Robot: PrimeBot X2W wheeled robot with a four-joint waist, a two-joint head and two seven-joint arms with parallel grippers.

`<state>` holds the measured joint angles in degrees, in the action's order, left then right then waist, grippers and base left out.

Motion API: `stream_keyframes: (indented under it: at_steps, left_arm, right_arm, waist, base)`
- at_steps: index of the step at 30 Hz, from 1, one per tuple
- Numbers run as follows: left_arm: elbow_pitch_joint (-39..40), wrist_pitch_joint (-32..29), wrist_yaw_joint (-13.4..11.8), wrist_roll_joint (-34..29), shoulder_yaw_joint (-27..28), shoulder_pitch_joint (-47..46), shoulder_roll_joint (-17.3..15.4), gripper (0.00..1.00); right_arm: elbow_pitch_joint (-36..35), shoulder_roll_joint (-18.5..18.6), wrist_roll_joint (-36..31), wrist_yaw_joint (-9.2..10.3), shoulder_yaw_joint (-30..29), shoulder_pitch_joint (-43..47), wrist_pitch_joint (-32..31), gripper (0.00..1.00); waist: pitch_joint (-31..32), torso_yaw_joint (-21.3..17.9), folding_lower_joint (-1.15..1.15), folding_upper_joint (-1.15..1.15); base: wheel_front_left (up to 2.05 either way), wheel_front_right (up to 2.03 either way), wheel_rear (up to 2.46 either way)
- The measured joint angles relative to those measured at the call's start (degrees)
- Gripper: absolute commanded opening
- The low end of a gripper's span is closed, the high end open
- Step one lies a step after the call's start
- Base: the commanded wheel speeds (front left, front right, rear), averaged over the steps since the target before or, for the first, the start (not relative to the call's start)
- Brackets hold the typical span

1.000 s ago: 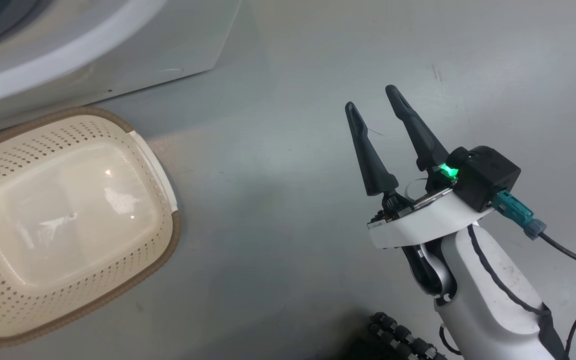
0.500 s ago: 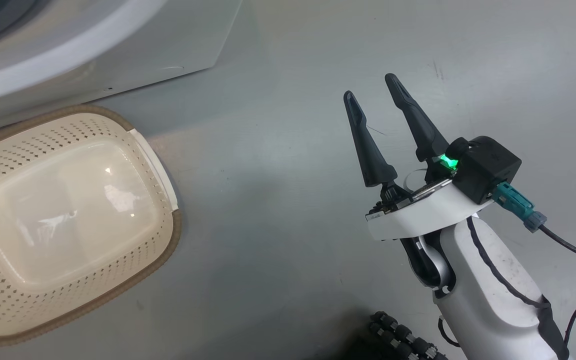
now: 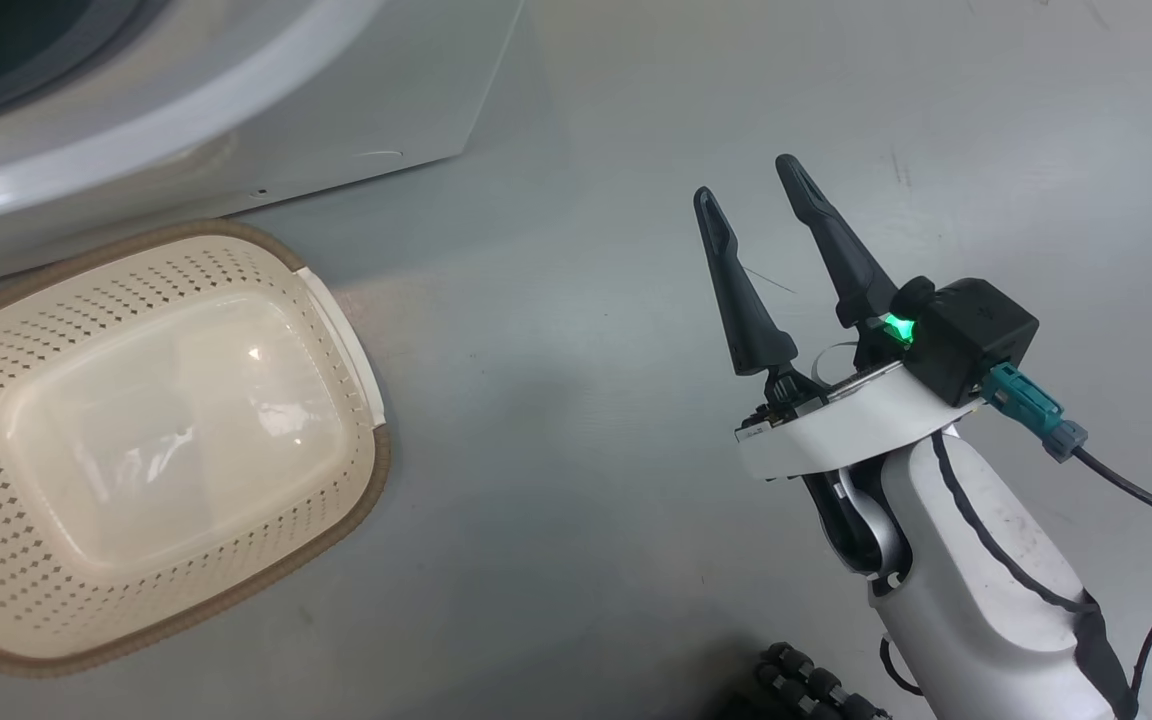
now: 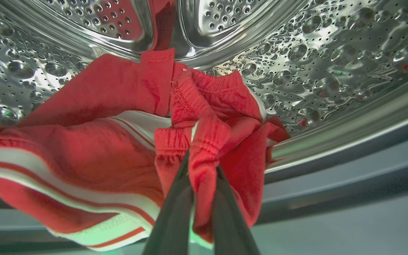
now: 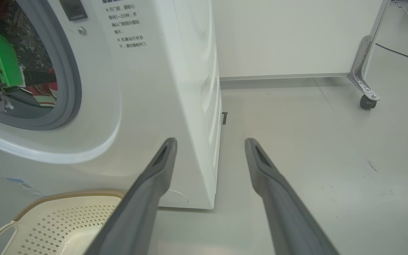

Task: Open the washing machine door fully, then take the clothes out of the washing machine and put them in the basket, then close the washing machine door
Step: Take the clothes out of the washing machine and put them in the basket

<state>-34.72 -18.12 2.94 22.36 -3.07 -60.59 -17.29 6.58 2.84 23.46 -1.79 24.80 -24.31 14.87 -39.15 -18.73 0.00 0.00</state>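
left fingers (image 4: pixel 174 216) pinching a fold of red clothes (image 4: pixel 94 152) inside the steel drum (image 4: pixel 331 53), right fingers (image 3: pixel 741 300) spread, holding nothing, above floor (image 3: pixel 576 480), basket (image 3: pixel 86 290) left of them, washing machine (image 5: pixel 161 88) front ahead-left in right wrist view

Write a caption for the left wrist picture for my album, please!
The left fingers pinch the red clothes inside the washing machine's shiny steel drum.

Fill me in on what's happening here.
The left gripper is inside the steel drum of the washing machine, shut on a fold of the red clothes. The right gripper hangs open above the floor, holding nothing. The basket sits at the foot of the washing machine, nothing in it yet.
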Motion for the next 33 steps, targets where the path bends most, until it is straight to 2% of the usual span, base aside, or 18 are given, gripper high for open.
stream_keyframes:
  at_steps: [7,18,33]
  left_arm:
    - [0.43,6.41,0.40,-0.85,-0.75,3.14,0.93,0.00]
    - [4.15,17.60,0.27,-1.51,-1.29,10.04,5.33,0.00]
    - [11.49,29.55,-2.16,-3.12,-2.33,20.31,10.18,0.00]
  right_arm:
    - [0.80,0.01,-0.49,-0.08,0.25,0.04,0.00,1.00]
    - [2.29,0.04,-2.53,-0.02,-0.70,1.62,0.00,1.00]
    - [4.11,0.05,-5.04,0.19,-3.75,5.62,0.00,1.00]
  waist:
    - [1.78,1.08,0.00,0.00]
    - [5.60,3.09,0.00,0.00]
    - [12.16,7.26,0.00,0.00]
  base:
    - [0.00,0.00,0.00]
    - [0.00,0.00,0.00]
    - [0.00,0.00,0.00]
